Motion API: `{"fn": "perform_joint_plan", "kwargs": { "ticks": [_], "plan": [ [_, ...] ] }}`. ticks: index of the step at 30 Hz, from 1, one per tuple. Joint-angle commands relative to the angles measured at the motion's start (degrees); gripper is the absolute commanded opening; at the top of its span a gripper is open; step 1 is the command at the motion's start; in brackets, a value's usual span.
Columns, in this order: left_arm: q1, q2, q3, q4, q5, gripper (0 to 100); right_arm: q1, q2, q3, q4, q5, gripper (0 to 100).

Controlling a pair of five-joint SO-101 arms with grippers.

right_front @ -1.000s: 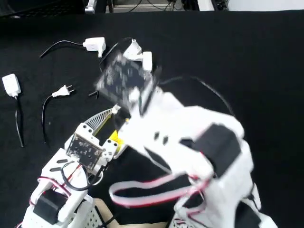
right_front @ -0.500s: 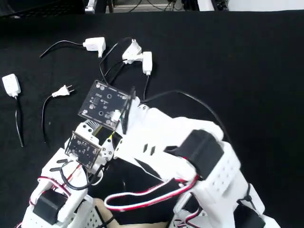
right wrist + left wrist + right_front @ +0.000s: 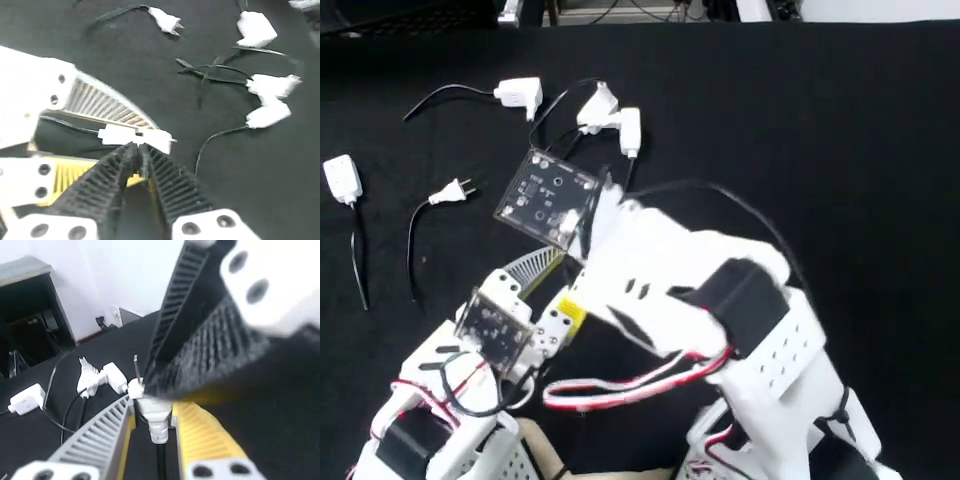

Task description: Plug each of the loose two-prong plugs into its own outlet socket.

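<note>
Left wrist view: fingers (image 3: pixel 200 437) around plug (image 3: pixel 157 416)

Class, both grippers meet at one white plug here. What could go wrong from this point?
1. The left gripper holds the white plug while the right gripper sits right at it with closed tips; a push off-line might twist it or knock it loose.
2. A black cable lies close beside both grippers; a moving arm might snag it and drag the other plugs along.

The right gripper (image 3: pixel 138 148), tips together, touches a white plug (image 3: pixel 120 135); another plug (image 3: pixel 164 19) lies well apart.
</note>
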Motion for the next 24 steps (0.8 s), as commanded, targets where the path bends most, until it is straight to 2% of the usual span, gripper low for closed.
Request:
{"fn": "perform_joint_plan", "kwargs": {
  "ticks": [1, 8, 24],
  "plan": [
    [0.7, -0.6, -3.5, 1.0, 0.1, 3, 5.2, -1.3, 0.0, -1.8, 0.4, 1.2],
    [0.7, -0.7, -9.0, 6.0, 0.0, 3, 6.8, -1.3, 5.3, -6.3, 2.5, 1.2],
    [0.7, -0.7, -9.1, 6.0, 0.0, 3, 6.9, -1.3, 8.0, -8.8, 2.4, 1.2]
  ]
}}
